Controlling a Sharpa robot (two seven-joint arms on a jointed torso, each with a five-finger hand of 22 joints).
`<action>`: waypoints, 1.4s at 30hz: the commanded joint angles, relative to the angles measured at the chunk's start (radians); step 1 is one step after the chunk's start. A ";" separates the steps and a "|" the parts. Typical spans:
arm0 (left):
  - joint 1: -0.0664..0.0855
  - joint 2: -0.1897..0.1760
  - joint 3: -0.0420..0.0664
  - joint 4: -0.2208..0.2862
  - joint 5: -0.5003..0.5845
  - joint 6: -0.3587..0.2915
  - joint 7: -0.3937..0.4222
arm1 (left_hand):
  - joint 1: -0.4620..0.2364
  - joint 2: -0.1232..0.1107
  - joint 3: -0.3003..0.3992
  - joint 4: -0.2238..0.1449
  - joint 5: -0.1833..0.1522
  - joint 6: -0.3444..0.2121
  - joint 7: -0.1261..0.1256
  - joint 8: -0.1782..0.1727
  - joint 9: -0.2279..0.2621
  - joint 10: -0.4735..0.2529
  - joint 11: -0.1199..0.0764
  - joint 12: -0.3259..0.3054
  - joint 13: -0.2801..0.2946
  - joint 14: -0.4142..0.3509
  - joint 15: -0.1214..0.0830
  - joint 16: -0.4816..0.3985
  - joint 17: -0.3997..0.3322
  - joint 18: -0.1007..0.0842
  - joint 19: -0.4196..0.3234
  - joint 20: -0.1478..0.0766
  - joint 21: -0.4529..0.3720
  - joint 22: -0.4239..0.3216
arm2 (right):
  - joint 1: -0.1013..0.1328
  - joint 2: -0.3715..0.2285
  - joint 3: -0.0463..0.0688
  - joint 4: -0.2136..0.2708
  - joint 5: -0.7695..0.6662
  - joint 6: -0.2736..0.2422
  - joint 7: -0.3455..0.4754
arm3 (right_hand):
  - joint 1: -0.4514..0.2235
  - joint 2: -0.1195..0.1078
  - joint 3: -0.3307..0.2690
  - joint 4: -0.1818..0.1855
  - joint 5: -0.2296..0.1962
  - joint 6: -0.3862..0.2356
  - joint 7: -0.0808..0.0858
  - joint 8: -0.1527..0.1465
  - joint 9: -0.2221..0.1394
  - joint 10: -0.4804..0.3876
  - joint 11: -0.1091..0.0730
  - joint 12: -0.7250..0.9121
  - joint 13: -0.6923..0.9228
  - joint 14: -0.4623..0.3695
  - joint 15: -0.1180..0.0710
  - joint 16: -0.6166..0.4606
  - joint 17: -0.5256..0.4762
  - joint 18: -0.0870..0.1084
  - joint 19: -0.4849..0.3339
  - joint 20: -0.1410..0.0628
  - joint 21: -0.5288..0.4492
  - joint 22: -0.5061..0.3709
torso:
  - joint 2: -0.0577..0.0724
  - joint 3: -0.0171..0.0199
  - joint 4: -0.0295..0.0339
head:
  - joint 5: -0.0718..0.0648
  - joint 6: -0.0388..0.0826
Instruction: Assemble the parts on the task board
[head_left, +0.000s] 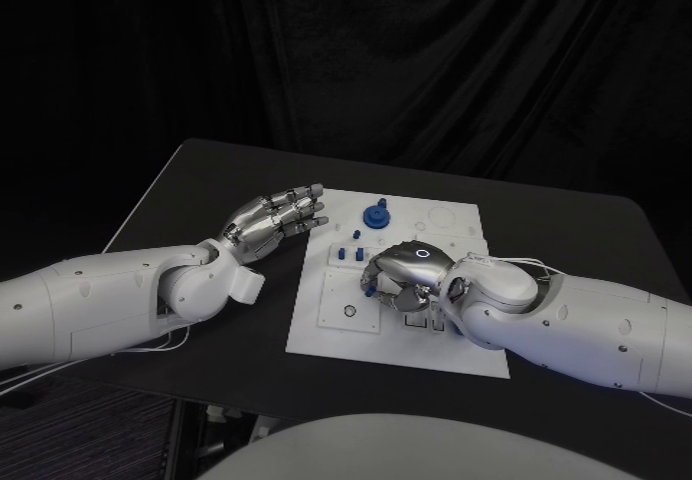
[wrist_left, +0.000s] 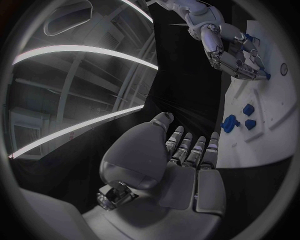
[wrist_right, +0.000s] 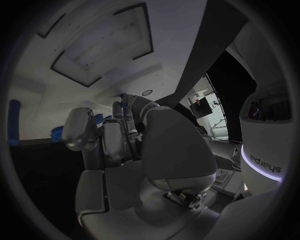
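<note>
A small blue part (head_left: 374, 287) is sitting under the fingers of the right robot hand (head_left: 405, 272), down on the middle of the task board (head_left: 329, 335). That hand is curling over it, fingers closed around the piece, knuckles up, so by my reading it is working the part into its seat on the board right now. The left wrist view is showing the same thing from the side: the right robot hand (wrist_left: 237, 55) pressing its fingertips onto the white plate with blue showing between them.

Farther up the task board, toward its far edge, a wide, round blue part (head_left: 376, 215) is lying flat with a small blue one beside it, and a few more small blue parts (head_left: 343, 254) are between it and the busy hand.

The left robot hand (head_left: 274, 222) is hovering just off the task board's left edge over the desk (head_left: 173, 200), fingers apart and holding nothing.

Next call, I'd judge: firm downward pressure to seat the piece, then a clean release without dragging it sideways.
</note>
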 joint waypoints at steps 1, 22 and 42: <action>-0.002 0.002 0.001 0.001 -0.002 0.014 0.003 | -0.007 -0.002 0.006 0.001 0.000 -0.001 -0.008 0.001 -0.001 -0.002 0.003 0.002 0.000 -0.002 0.000 0.005 0.000 -0.011 0.007 -0.001 0.006 -0.001 | -0.004 -0.001 -0.002 0.000 -0.005 0.032 -0.033 | -0.012 -0.014 0.002 0.003 -0.018 -0.048 0.010 -0.035 -0.017 -0.029 0.018 -0.028 -0.014 -0.010 0.015 -0.010 -0.007 -0.005 -0.011 0.006 -0.013 0.133 | 0.000 -0.0005 -0.0004 | -0.002 0.000; -0.006 0.012 0.001 -0.015 -0.002 0.019 -0.012 | -0.009 0.004 0.022 0.004 0.003 0.005 -0.001 0.005 -0.001 -0.006 -0.003 0.001 0.000 -0.005 0.001 0.005 0.000 -0.012 0.005 -0.001 0.004 -0.005 | -0.004 -0.004 -0.001 -0.003 -0.005 0.019 -0.026 | -0.028 -0.036 -0.128 0.049 -0.127 -0.310 -0.050 -0.220 -0.182 -0.195 0.068 -0.124 -0.093 -0.069 0.060 -0.049 -0.089 0.015 -0.067 0.055 -0.126 0.100 | -0.001 0.0002 -0.0001 | -0.002 0.000; -0.009 0.005 0.001 0.003 -0.002 -0.012 -0.003 | -0.011 0.006 0.029 0.007 0.004 0.012 0.000 0.009 0.000 -0.003 -0.001 0.007 0.001 -0.003 0.001 0.007 0.000 -0.012 0.005 0.000 0.004 -0.007 | 0.216 -0.290 0.000 0.193 0.085 0.146 -0.203 | -0.063 -0.019 -0.214 0.125 -0.151 -0.080 -0.033 -0.204 -0.201 -0.191 0.070 -0.222 -0.172 -0.048 0.056 -0.054 -0.105 0.009 -0.030 0.052 -0.108 0.106 | -0.007 0.0003 0.0050 | -0.049 0.000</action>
